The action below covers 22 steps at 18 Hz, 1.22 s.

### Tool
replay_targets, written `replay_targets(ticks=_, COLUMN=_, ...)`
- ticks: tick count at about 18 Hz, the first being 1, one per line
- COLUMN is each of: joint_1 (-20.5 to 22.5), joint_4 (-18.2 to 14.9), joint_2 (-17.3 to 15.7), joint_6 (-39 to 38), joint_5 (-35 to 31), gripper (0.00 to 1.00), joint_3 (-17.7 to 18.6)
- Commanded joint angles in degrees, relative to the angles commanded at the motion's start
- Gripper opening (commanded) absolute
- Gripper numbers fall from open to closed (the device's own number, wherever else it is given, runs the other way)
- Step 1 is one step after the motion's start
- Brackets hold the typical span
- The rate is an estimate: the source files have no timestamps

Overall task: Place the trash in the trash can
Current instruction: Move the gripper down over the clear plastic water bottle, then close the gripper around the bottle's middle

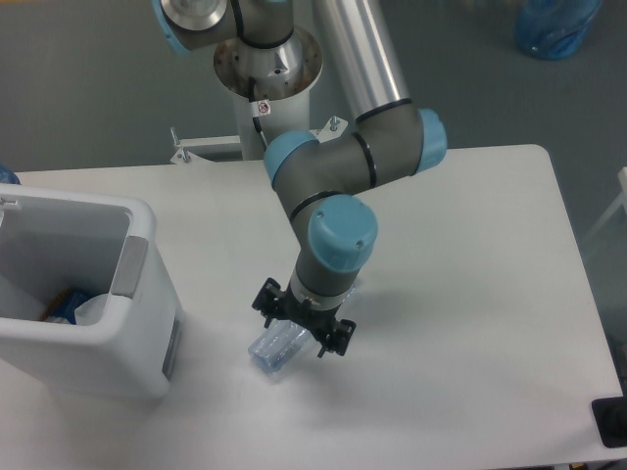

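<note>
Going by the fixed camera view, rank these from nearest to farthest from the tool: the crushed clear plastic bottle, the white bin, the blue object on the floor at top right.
1. Crushed clear plastic bottle: directly under the tool, below its fingers.
2. Large white rectangular plastic bin: to the left on the table.
3. Blue translucent object on the floor: far top right, beyond the table.
</note>
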State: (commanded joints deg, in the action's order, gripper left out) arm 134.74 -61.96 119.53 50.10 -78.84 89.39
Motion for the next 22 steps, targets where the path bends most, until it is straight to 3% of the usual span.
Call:
replay_targets(ticks=5, joint_1=-0.5, joint_4=0.1, joint_2=2.1, joint_6=0.0, joint_5=-0.1, gripper=1.0, joint_3=-3.0)
replay_targets(ticks=22, joint_1=-3.3, joint_4=-0.3, joint_2=4.5, joint_6=-0.2, joint_5=-4.4, gripper=1.0, joint_3=-2.0)
